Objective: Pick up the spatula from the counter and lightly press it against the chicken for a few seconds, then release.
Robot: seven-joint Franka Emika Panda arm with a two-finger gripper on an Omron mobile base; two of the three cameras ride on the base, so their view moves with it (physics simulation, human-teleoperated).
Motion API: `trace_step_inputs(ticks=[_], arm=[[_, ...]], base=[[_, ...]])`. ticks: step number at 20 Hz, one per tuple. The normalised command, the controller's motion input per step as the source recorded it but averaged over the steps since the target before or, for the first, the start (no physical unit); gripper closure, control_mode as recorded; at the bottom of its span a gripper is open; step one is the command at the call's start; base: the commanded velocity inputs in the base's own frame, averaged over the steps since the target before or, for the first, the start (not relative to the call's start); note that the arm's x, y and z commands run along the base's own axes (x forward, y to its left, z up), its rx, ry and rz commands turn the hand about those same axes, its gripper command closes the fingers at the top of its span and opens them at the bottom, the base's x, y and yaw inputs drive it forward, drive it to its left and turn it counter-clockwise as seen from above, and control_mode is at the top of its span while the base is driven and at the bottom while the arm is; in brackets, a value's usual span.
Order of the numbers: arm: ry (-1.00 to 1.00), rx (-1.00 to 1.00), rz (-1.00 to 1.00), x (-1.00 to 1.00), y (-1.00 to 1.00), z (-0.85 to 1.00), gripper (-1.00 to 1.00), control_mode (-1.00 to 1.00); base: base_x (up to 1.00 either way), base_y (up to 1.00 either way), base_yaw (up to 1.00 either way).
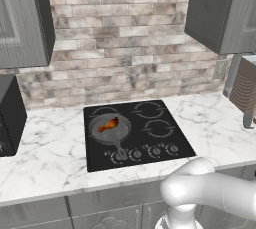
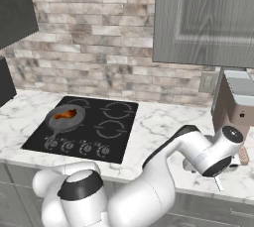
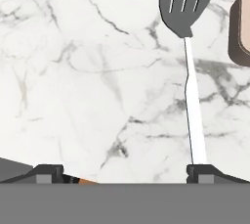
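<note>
The spatula (image 3: 188, 3) lies flat on the white marble counter (image 3: 88, 71), its dark slotted head at the top of the hand view. Its thin pale handle (image 3: 195, 120) runs down to my right fingertip (image 3: 210, 171). My gripper (image 3: 129, 171) hangs just above the counter, open wide, with bare marble between the fingers and the handle at the right finger's inner edge. The chicken (image 1: 108, 124) is an orange piece in a grey pan (image 1: 120, 134) on the black cooktop, far left of my hand (image 2: 218, 157). The chicken (image 2: 67, 114) also shows in the right base view.
A brown and grey appliance (image 2: 238, 104) stands on the counter right beside my hand; its brown edge (image 3: 239, 22) shows next to the spatula head. The cooktop (image 2: 114, 137) has knobs along its front. Wall cabinets (image 2: 203, 18) hang overhead. A dark appliance (image 1: 10, 113) stands at the far left.
</note>
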Motion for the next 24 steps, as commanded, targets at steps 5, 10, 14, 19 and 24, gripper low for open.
trace_step_inputs(ticks=[5, 10, 14, 19, 24], arm=[[0.00, 0.00, 0.00, 0.04, 0.00, -0.12, -1.00, -1.00], [0.01, 0.00, 0.00, 0.09, 0.00, -0.11, -1.00, -1.00], [0.00, 0.00, 0.00, 0.09, -0.05, -0.06, -1.00, -1.00], [0.00, 0.00, 0.00, 0.09, -0.12, -0.05, -1.00, -1.00], [0.00, 0.00, 0.00, 0.08, -0.13, -0.08, -1.00, -1.00]], base=[[0.00, 0.00, 0.00], [0.00, 0.00, 0.00], [0.00, 0.00, 0.00], [0.00, 0.00, 0.00], [0.00, 0.00, 0.00]])
